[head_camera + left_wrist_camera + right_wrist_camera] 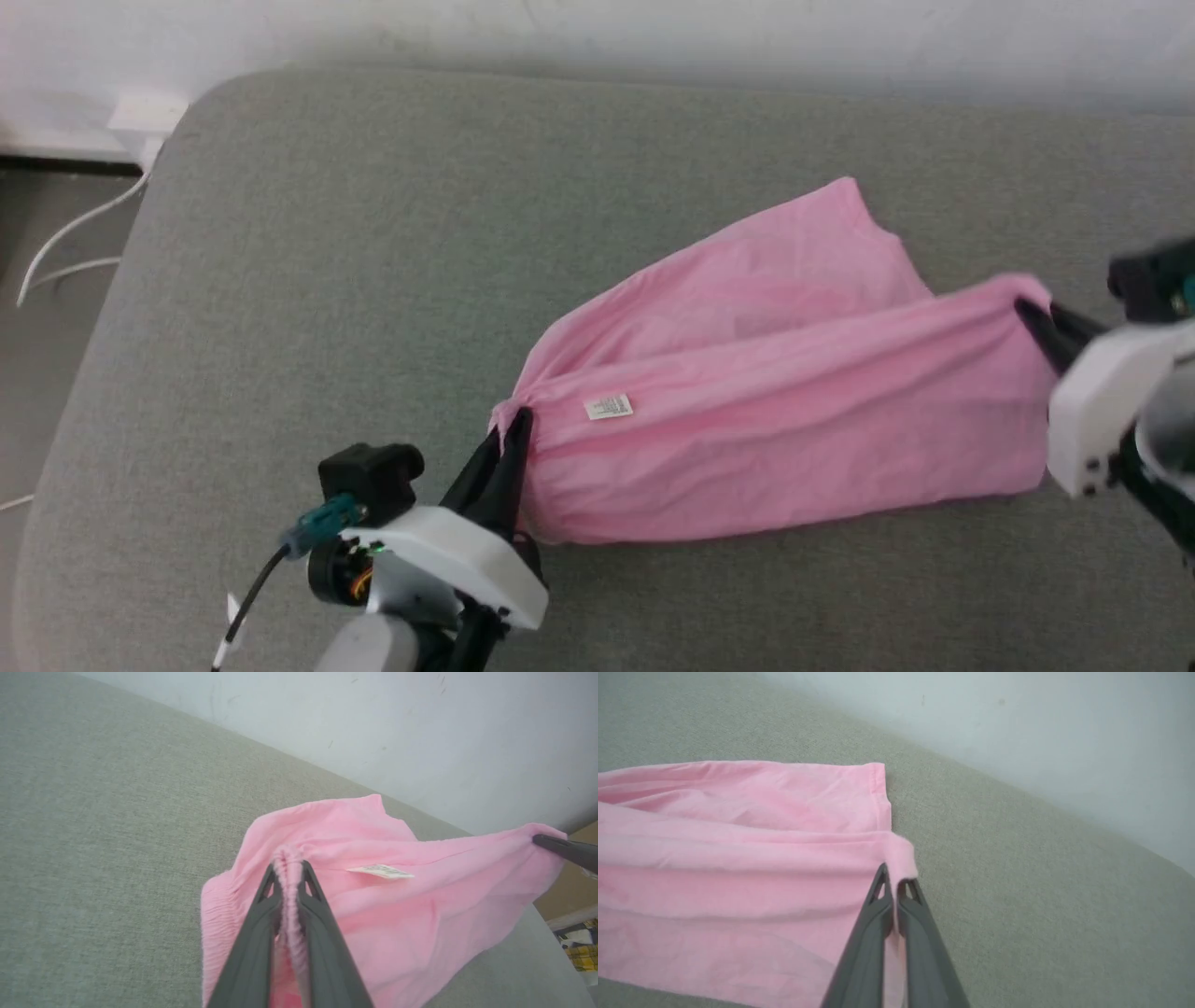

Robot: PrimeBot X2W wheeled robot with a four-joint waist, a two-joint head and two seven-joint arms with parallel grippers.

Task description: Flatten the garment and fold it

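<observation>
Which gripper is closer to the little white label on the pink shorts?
Left. The left gripper pinches the shorts right beside the label; the right gripper holds their far end.

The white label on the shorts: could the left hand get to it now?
Probably not: the label lies uncovered nearby, but the left hand is clamped on the shorts and must release first.

Grey fabric seat (280, 280), rounded far-left corner; white wall (653, 28) behind; white cables (56, 240) on floor (19, 392) at left.
</observation>
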